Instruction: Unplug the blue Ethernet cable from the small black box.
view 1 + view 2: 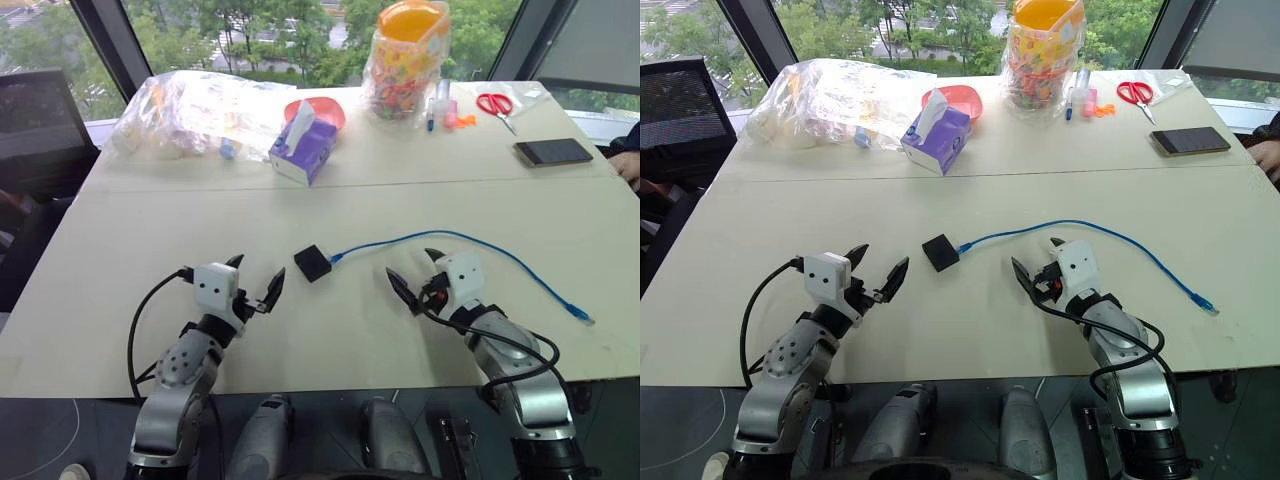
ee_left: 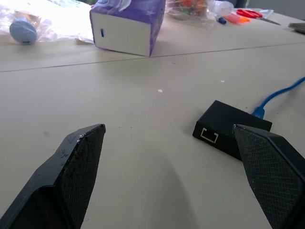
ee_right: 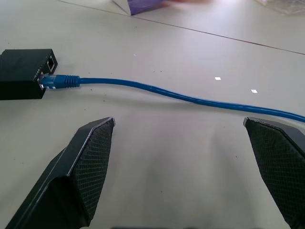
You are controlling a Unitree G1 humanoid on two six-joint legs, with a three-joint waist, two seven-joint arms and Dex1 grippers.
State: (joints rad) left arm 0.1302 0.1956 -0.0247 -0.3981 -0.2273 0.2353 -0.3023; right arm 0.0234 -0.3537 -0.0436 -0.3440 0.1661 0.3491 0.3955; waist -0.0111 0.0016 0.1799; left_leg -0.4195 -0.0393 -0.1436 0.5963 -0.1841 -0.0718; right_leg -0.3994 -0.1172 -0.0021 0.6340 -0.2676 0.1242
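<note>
Approach step, nothing gripped yet. I hold left claw (image 1: 252, 278) and right claw (image 1: 414, 273) wide open, empty, low over desk (image 1: 120, 300).

Small black box (image 1: 312, 263) sits between claws, nearer left. Blue Ethernet cable (image 1: 470, 240) plugged into box side facing right claw, arcs away past right claw, free plug lying near desk's right edge.

Next, my guess: left claw pins box, right claw pinches plug close to port, pulls straight out; latch tab may resist.

Containers: open orange bucket in clear plastic wrap, colourful small items inside. Purple tissue box (image 1: 304, 150), tissue sticking up. Clear plastic bag (image 1: 190, 112), contents unclear.
</note>
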